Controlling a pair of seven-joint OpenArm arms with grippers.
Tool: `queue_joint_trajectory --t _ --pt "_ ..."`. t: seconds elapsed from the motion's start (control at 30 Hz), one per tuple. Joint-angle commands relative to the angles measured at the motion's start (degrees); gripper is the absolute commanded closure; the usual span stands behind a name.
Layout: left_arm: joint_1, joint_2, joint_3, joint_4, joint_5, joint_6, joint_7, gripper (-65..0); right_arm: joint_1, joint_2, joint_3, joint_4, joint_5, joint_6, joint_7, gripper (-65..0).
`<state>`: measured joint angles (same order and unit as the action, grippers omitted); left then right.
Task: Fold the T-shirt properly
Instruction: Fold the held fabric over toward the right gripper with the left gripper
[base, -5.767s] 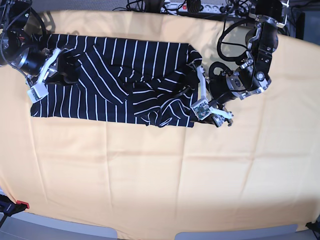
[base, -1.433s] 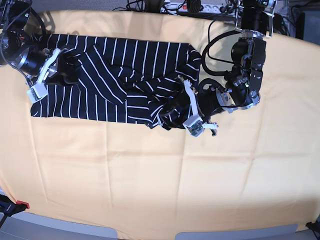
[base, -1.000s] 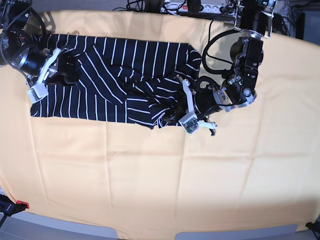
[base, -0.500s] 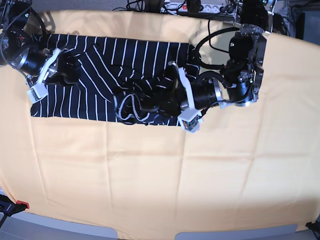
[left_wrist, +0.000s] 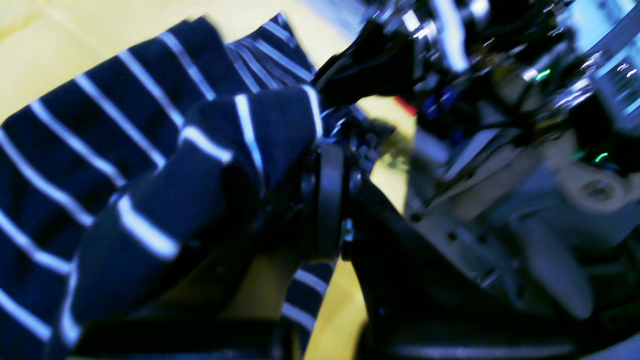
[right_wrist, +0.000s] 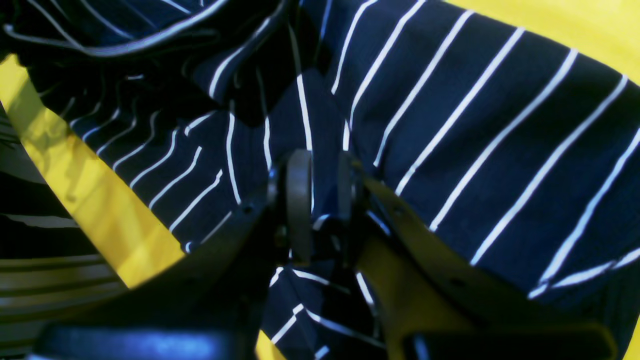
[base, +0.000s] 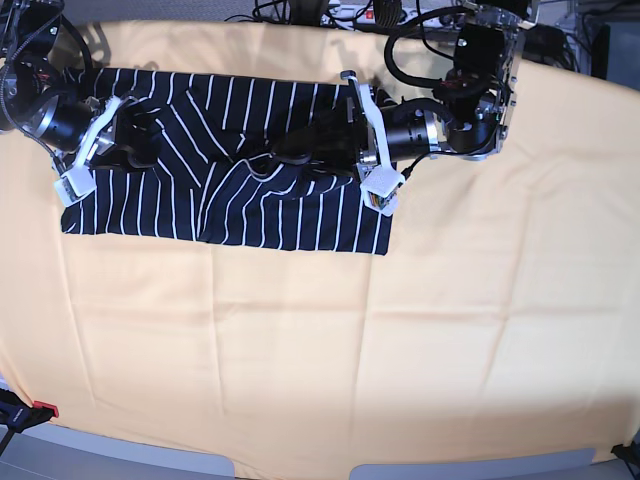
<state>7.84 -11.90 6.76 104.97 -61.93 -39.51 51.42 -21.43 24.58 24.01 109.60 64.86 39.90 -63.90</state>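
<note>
Lying flat along the far side of the yellow-orange table cloth (base: 300, 340), the T-shirt (base: 180, 200) is getting worked by 2 arms. The left gripper (left_wrist: 327, 200) is clamped tight on a bunched fold of it near the middle, lifted off the rest (wrist view is blurry). The right gripper (right_wrist: 315, 200) is part open and empty over the striped fabric at the shirt's other end.

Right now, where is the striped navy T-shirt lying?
In the base view the dark navy white-striped fabric T-shirt lies spread across the far left part of the yellow-orange table cloth, between the two arms.
</note>
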Motion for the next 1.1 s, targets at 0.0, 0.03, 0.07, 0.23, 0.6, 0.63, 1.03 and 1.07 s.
queue_joint_trajectory --t 0.0,0.03,0.07,0.23,0.6,0.63,1.03,1.07 --pt "-0.2 1.2 -0.02 0.92 -2.08 -0.49 -1.18 0.0 0.31 0.83 0.37 0.98 1.18 0.1 1.29 -12.4" --pt "-0.04 2.23 -0.02 0.92 -2.12 -0.49 -1.18 0.0 0.33 0.83 0.37 0.98 1.18 0.1 1.29 -12.4" --pt "0.07 3.23 0.0 0.92 -2.25 -0.49 -1.09 0.0 0.31 0.83 0.37 0.98 1.18 0.1 1.29 -12.4" --pt "0.09 7.34 0.0 0.92 -7.65 -0.49 5.2 0.0 0.28 0.83 0.37 0.98 1.16 0.1 1.22 -12.4" --pt "0.07 9.05 -0.02 0.92 -14.93 -0.49 17.73 -32.6 0.57 0.85 0.37 0.98 1.16 0.1 1.31 -12.5" --pt "0.07 9.09 -0.02 0.92 -15.15 -0.49 17.62 -32.7 1.03 0.83 0.37 0.98 1.16 0.1 1.29 -13.3" --pt "-4.02 9.05 -10.29 1.18 -9.51 -0.49 16.7 0.0 9.99 1.14 9.42 1.05 -0.68 0.1 1.03 -24.3" --pt "-3.96 9.05 -11.93 1.16 -5.68 -0.49 16.15 0.0 9.99 1.14 11.63 1.03 -1.97 0.1 1.03 -24.3"
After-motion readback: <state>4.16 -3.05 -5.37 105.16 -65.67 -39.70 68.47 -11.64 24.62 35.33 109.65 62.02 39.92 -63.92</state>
